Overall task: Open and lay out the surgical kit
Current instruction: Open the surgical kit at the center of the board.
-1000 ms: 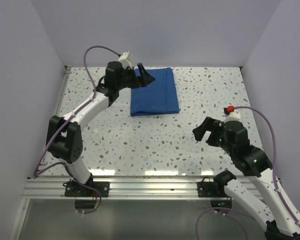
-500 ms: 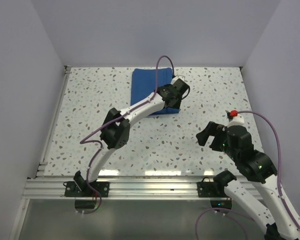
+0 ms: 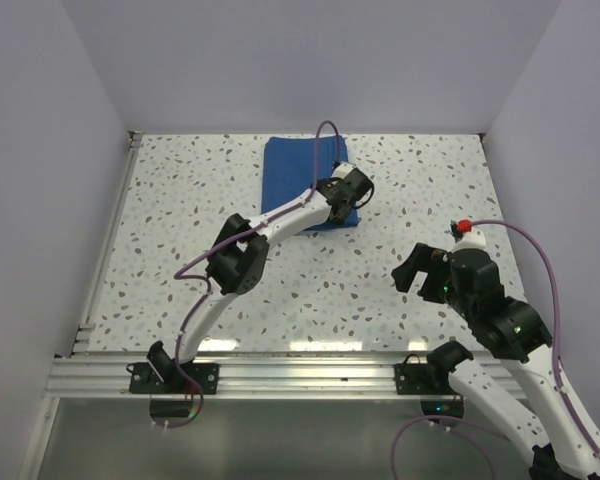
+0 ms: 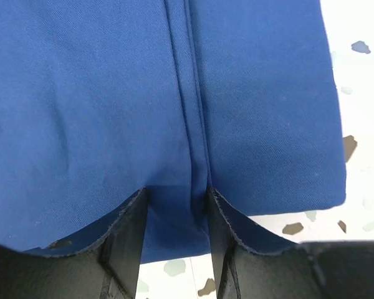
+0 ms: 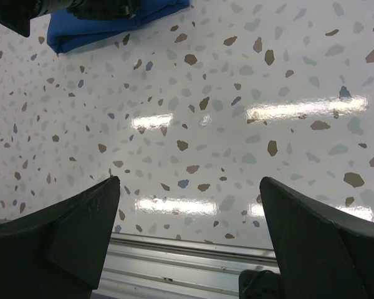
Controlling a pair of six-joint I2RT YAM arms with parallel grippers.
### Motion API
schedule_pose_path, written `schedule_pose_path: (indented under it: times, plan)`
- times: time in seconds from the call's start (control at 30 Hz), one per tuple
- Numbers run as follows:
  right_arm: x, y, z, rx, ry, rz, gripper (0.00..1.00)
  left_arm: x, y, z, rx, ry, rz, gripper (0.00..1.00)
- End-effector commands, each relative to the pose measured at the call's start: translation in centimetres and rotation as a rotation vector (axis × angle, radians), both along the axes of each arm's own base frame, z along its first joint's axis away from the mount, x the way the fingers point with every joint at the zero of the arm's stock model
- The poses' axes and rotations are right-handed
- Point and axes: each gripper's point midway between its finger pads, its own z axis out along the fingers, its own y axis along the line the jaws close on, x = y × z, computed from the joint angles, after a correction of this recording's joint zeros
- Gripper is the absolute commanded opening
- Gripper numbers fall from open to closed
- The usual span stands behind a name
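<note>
Since one second ago the left arm has swung from the far left corner of the royal-blue cloth wrap across to its near right part, and its jaws, which then stood wide, have come in. Now the left gripper is low on the wrap, close to the near edge. In the left wrist view the left gripper has its two dark fingers pressed into the wrap, and they are still apart, with a narrow raised fold of cloth that runs away from the camera between them. The near edge of the wrap lies just under the fingers, with speckled table showing to the right of it.

The wrap is folded shut as a flat rectangle and lies on the far middle part of the table, in the same place as before.

The right gripper has hardly moved. It hovers over the bare table at the near right, well apart from the wrap. In the right wrist view the right gripper has its fingers spread wide with nothing between them, and the wrap is seen only at the top left corner
</note>
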Motion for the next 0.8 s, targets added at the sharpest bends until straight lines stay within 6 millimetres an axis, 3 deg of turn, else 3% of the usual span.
schedule_pose_path:
  times: [0.0, 0.27, 0.33, 0.4, 0.47, 0.53, 0.6, 0.67, 0.7, 0.77]
  plan:
    - [0.5, 0.2, 0.7, 0.008, -0.014, -0.003, 0.98, -0.5, 0.5, -1.5, 0.061, 0.03, -0.021, 0.47]
    - [1.0, 0.9, -0.3, 0.023, 0.028, -0.007, 0.98, -0.7, 0.6, -1.5, 0.103, 0.031, -0.049, 0.51]
    - [1.2, 1.3, -0.4, 0.037, 0.032, -0.004, 0.99, -0.8, 1.2, -1.5, 0.13, 0.029, -0.043, 0.4]
    - [1.4, 1.8, -0.6, 0.054, 0.046, 0.005, 0.98, -0.7, 1.3, -1.4, 0.151, 0.023, -0.054, 0.15]
    - [1.6, 2.1, -0.6, 0.061, 0.05, 0.008, 0.98, -0.5, 1.7, -1.3, 0.175, 0.014, -0.057, 0.0]
    - [2.1, 2.3, -0.5, 0.062, 0.046, 0.007, 0.98, -0.1, 1.7, -0.6, 0.165, 0.006, -0.062, 0.0]
    - [3.0, 2.6, -0.3, 0.062, 0.033, -0.003, 0.98, 0.1, 1.7, 0.9, 0.152, -0.013, -0.064, 0.0]
    - [4.3, 3.0, 0.5, 0.063, -0.005, -0.003, 0.98, 1.0, 2.8, 4.4, 0.116, -0.065, -0.037, 0.0]
    - [4.9, 3.2, 0.7, 0.054, -0.009, -0.001, 0.98, 1.2, 3.5, 7.2, 0.079, -0.099, -0.024, 0.0]
    - [6.9, 4.1, 1.2, 0.026, -0.001, 0.013, 0.99, 2.5, 6.5, 10.1, 0.034, -0.132, 0.039, 0.0]
